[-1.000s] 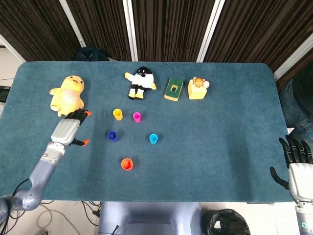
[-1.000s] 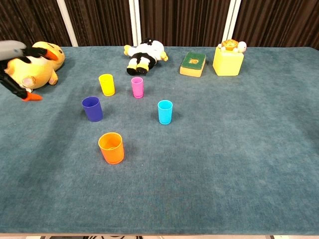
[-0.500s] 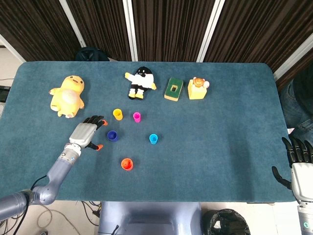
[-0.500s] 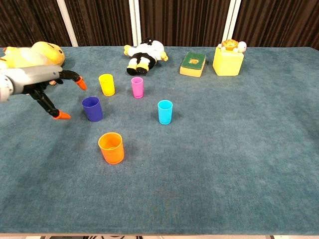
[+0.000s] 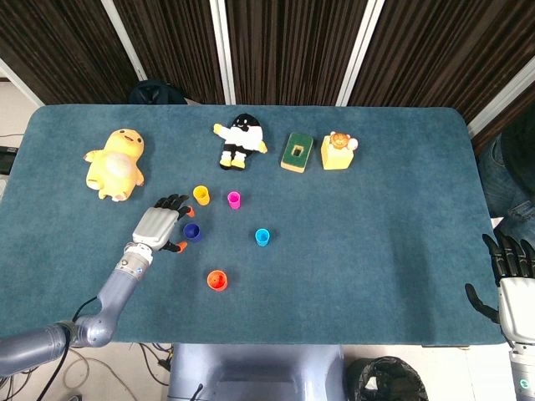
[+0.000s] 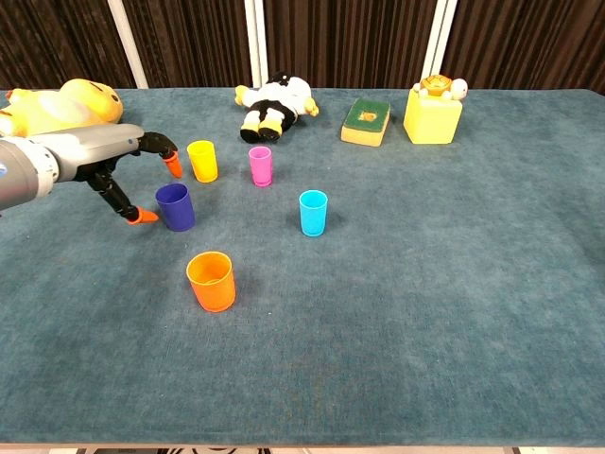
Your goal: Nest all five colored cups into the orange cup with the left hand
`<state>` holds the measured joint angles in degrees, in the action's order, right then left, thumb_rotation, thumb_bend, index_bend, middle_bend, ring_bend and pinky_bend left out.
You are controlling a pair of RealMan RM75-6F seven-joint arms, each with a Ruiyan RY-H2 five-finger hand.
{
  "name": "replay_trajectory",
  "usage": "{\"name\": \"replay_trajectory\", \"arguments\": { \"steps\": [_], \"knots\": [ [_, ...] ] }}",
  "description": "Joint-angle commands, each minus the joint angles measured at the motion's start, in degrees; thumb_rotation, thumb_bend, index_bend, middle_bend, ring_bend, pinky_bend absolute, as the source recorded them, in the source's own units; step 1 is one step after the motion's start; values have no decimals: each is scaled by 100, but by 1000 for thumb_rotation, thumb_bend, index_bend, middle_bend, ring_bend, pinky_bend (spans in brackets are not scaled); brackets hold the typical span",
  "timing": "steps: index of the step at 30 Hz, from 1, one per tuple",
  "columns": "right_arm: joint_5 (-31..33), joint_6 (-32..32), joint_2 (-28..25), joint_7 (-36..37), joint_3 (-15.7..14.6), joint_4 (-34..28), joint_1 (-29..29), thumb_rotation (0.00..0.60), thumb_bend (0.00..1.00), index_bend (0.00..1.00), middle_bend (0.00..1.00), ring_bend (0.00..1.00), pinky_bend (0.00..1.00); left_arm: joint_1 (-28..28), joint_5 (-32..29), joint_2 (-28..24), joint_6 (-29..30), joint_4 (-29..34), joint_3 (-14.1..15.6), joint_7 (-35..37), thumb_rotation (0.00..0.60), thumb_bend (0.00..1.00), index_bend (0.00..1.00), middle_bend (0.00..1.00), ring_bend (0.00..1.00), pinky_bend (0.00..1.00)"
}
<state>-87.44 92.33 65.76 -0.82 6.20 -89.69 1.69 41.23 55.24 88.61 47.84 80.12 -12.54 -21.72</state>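
Left hand (image 6: 123, 170), fingers spread and empty, beside the upright blue cup (image 6: 176, 206). Orange cup (image 6: 211, 281) stands mouth-up near the tabletop's (image 6: 425, 312) front edge. Right hand (image 5: 508, 271) open at the tabletop's edge.

right hand (image 5: 510, 271) cut by head view's lower edge, yellow plush (image 6: 59, 104) cropped at chest view's left edge

- I see a blue bench (image 5: 376, 167).
- Cups on it: orange (image 5: 216, 280), dark blue (image 5: 192, 231), yellow (image 5: 201, 195), pink (image 5: 234, 200), light blue (image 5: 262, 237).
- Far side: yellow duck (image 5: 115, 163), penguin (image 5: 241, 140), green block (image 5: 296, 152), yellow block (image 5: 337, 151).
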Motion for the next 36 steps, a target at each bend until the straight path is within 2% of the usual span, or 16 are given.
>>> {"name": "replay_trajectory", "arguments": {
  "steps": [1, 10, 16, 23, 29, 36],
  "knots": [
    [3, -1, -1, 5, 0, 0, -1, 600, 373, 72, 46, 71, 36, 46, -7, 54, 9, -24, 22, -46, 600, 241, 329, 83, 0, 116],
    [29, -15, -11, 42, 12, 14, 1, 600, 373, 72, 45, 72, 36, 153, -66, 198, 60, -91, 93, -181, 600, 259, 359, 91, 0, 116],
    [30, -21, -11, 61, 12, 19, 2, 600, 373, 72, 46, 72, 36, 173, -35, 207, 111, -33, 103, -146, 600, 309, 443, 114, 0, 116],
    [41, -54, 0, 72, 10, 36, 15, 600, 374, 72, 45, 72, 36, 164, -65, 136, 194, 20, 124, -172, 600, 342, 452, 120, 0, 116],
    [65, -77, 14, 72, 18, 56, 24, 600, 373, 72, 46, 72, 36, 131, 164, -179, 455, 586, 63, -175, 600, 341, 449, 120, 0, 116],
    [48, -87, 29, 51, 6, 53, 31, 600, 373, 72, 45, 71, 36, 38, 548, -786, 734, 1799, 122, -323, 600, 340, 444, 120, 0, 116]
  ]
}}
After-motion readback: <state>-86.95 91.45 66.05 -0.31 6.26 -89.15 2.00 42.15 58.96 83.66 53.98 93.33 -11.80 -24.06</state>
